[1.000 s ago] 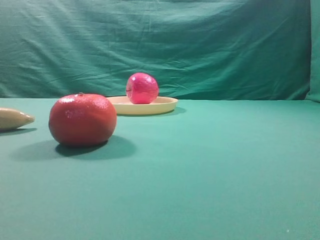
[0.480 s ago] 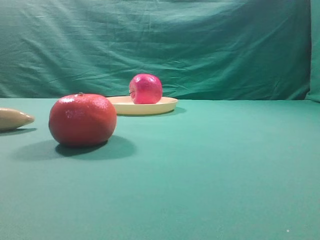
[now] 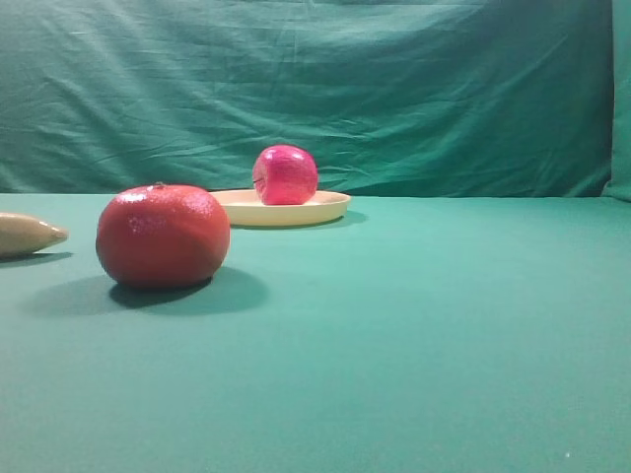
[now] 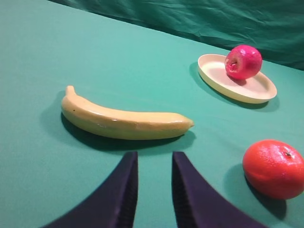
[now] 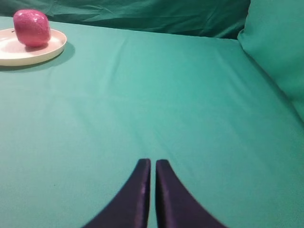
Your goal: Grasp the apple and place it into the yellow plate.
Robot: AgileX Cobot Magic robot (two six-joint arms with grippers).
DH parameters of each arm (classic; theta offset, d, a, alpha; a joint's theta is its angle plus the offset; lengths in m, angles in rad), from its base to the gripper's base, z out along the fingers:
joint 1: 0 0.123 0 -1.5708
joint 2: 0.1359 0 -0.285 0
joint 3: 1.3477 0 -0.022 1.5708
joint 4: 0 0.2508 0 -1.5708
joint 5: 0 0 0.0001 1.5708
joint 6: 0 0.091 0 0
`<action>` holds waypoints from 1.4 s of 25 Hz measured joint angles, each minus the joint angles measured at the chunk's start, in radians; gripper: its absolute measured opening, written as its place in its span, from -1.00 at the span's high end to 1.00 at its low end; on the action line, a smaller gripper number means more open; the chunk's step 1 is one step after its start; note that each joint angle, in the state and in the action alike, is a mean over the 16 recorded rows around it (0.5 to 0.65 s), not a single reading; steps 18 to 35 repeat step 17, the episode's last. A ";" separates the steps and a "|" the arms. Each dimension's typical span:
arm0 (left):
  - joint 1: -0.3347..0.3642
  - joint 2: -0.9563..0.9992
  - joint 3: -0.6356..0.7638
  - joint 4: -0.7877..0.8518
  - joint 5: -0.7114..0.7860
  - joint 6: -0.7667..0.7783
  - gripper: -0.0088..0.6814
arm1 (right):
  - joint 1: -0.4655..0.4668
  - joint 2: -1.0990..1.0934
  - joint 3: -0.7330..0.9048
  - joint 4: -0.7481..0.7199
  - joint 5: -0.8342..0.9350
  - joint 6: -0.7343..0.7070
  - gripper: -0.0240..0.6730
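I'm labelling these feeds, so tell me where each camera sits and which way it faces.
Exterior high: low, near table level, facing the green backdrop across the red fruit; no robot parts show.
Left wrist: above its own parted jaws, facing the banana.
Right wrist: above its own nearly touching jaws, facing bare green cloth.
Shared: all three show the apple in the yellow plate.

Left gripper sits low with its two dark fingers parted by a clear gap, holding nothing, while right gripper has its fingers drawn almost together, also empty.
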 joint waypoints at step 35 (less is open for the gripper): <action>0.000 0.000 0.000 0.000 0.000 0.000 0.52 | 0.000 0.000 0.000 0.001 0.000 0.000 0.93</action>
